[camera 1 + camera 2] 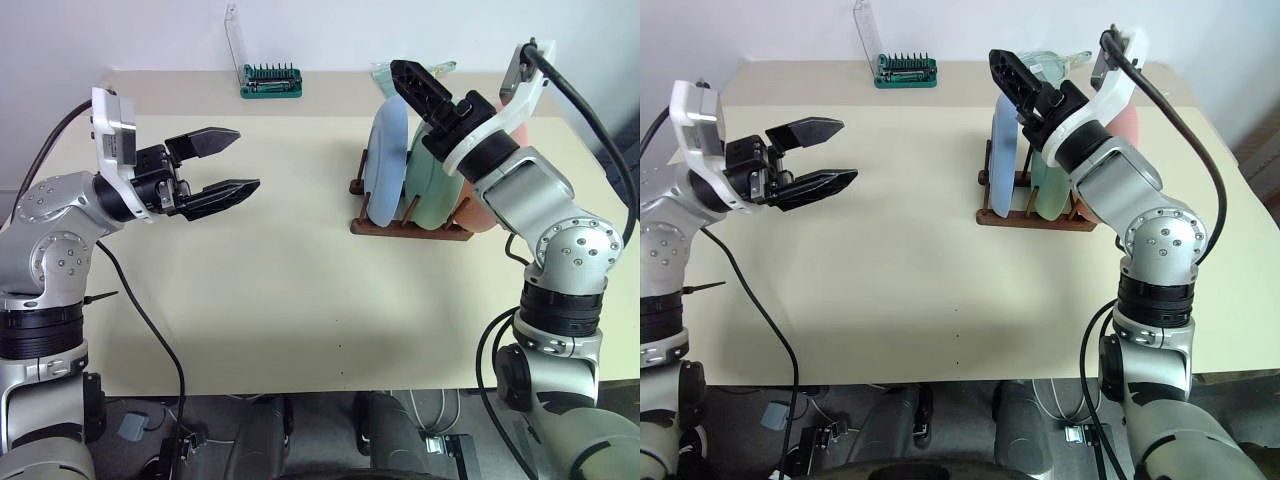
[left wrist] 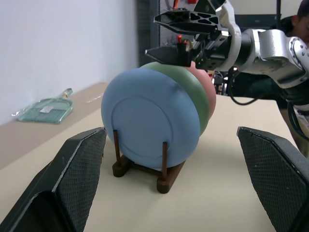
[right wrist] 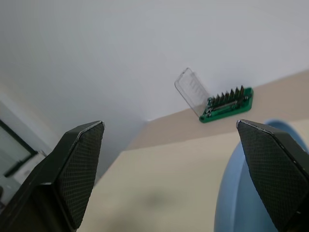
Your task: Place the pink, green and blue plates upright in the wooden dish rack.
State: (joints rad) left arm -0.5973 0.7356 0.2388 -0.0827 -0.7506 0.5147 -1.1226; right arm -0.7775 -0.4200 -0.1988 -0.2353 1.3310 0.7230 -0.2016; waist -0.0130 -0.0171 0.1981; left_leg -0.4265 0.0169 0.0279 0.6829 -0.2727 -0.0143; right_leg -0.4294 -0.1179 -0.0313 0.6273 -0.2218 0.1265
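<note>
The right claw (image 1: pixel 415 82) stands with its black fingers spread wide and holding nothing, poised just above the top edges of the plates; the left claw (image 1: pixel 220 165) hangs well apart over the bare part of the desk (image 1: pixel 260 300), likewise wide and empty, pointing toward the rack. Going down in size: the cream desk carries everything; on it, toward the far right, sits the wooden dish rack (image 1: pixel 410 228), its dark rails and thin pegs visible under the plates; in it stand three plates on edge, side by side and close together, the blue plate (image 1: pixel 388 165) nearest the left claw, the green plate (image 1: pixel 432 185) in the middle, the pink plate (image 2: pixel 208 92) on the far side, partly behind the right arm; near the desk's far edge lies a green bit holder (image 1: pixel 270 80) with its clear lid (image 1: pixel 235 40) raised. By my judgement the task is essentially done: all three plates are upright in the rack, and only drawing the arms away seems left. No brand, label or writing can be read on anything.
</note>
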